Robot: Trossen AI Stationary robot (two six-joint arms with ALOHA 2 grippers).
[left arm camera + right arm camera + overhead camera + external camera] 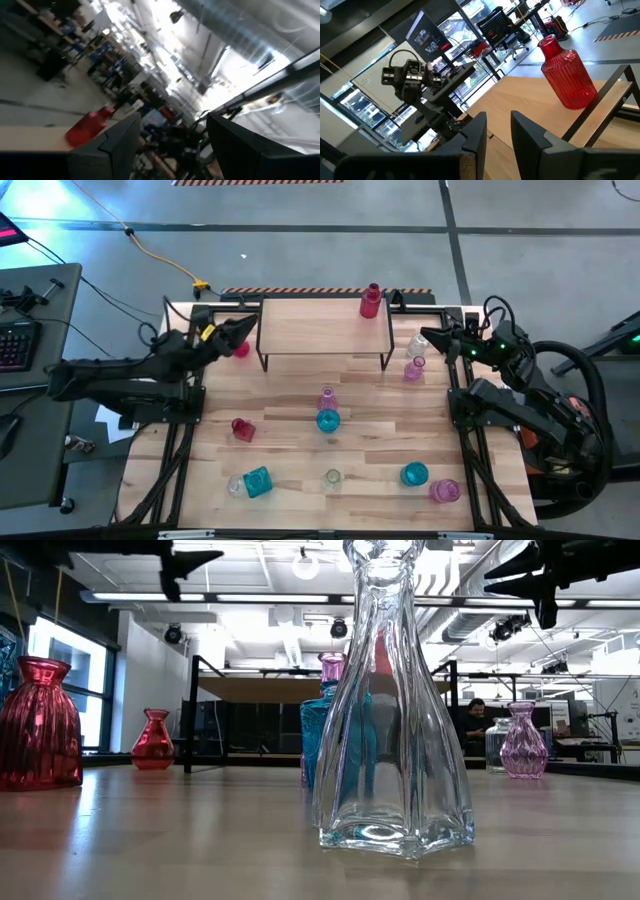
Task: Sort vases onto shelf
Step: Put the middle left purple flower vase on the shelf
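Although the job is to move the vases up, only one red ribbed vase [371, 301] stands on the shelf [310, 325], at its far right corner, upright and near the edge. The rest of the light wood top is bare, so in my judgement the sorting is at an early stage.

Every other vase is on the table [290, 455]. A small red one [241, 348] sits just beside the shelf's left leg. A clear vase [419, 344] and a pink one [413, 369] stand close together off the shelf's right end. In front of the shelf, mid-table, a pink vase [327, 397] and a teal vase [328, 420] stand touching or nearly so. A red vase [243, 429] stands left of centre. Along the near edge are a teal vase [257, 481] with a clear piece against it, a clear flared vase [332, 478], another teal vase [414, 474] and a pink one [445, 491]. None visibly contains anything.

The left gripper [243, 328] hangs just off the shelf's left end, its fingers well apart and holding nothing. The right gripper [430, 337] hangs off the shelf's right end, over the clear and pink pair, fingers nearly together with a narrow gap and nothing between them. Both positions suggest readiness to collect the nearest vases.
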